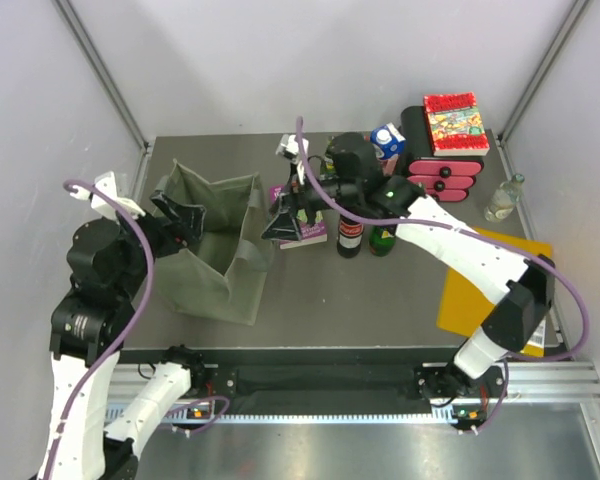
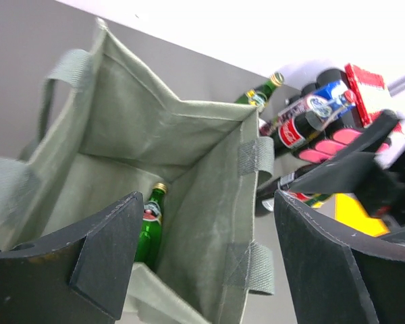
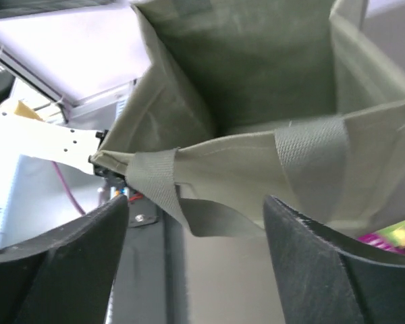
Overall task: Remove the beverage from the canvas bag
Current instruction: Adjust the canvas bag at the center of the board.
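The green glass bottle [image 2: 150, 226] sits deep in the canvas bag [image 1: 220, 285], left of centre on the worktop [image 1: 380, 300]. Your left fingers [image 2: 101, 270] gape wide over the bag's mouth, holding nothing. Your right fingers [image 3: 324, 270] stand apart at its right rim, also empty. Reach in carelessly and you could snag the floppy cloth or a strap, dragging the bag along.

Left arm [image 1: 100, 270] bent at the elbow, left tool [image 2: 209, 263] pointing right with fingers spread wide, right arm [image 1: 460, 250] stretched far leftward, right tool [image 3: 196, 256] also gaping, gripping nothing.
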You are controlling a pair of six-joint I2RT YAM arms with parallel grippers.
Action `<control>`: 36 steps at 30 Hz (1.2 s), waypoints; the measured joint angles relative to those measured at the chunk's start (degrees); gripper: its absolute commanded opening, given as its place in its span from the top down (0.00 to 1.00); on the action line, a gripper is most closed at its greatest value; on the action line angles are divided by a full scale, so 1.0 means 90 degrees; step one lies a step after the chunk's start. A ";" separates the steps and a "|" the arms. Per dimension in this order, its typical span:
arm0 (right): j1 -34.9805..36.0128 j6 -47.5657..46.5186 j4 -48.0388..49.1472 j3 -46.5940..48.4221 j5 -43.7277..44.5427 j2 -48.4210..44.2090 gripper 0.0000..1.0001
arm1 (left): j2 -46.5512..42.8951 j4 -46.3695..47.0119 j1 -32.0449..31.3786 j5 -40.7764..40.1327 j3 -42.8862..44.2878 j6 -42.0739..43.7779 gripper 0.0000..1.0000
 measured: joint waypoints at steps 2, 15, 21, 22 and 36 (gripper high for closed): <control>0.0109 0.0374 0.0024 0.0032 0.0163 0.0199 0.00 | -0.0129 -0.0046 0.0000 -0.0148 0.0000 0.0027 0.17; 0.0563 0.2613 -0.0090 0.0794 0.1974 0.0770 0.00 | -0.0068 -0.0318 0.0000 -0.0952 0.0236 0.0498 0.17; 0.0775 0.3245 -0.0505 0.1224 0.2951 0.0991 0.00 | 0.0408 -0.0350 0.0000 -0.1139 0.0398 0.0818 0.15; 0.0784 0.3325 -0.0634 0.1319 0.3087 0.1049 0.00 | 0.0488 -0.0352 0.0000 -0.1163 0.0398 0.0891 0.15; 0.0787 0.3900 -0.1200 0.1991 0.3881 0.1880 0.48 | 0.1715 -0.0396 0.0005 -0.1443 0.0583 0.1700 0.14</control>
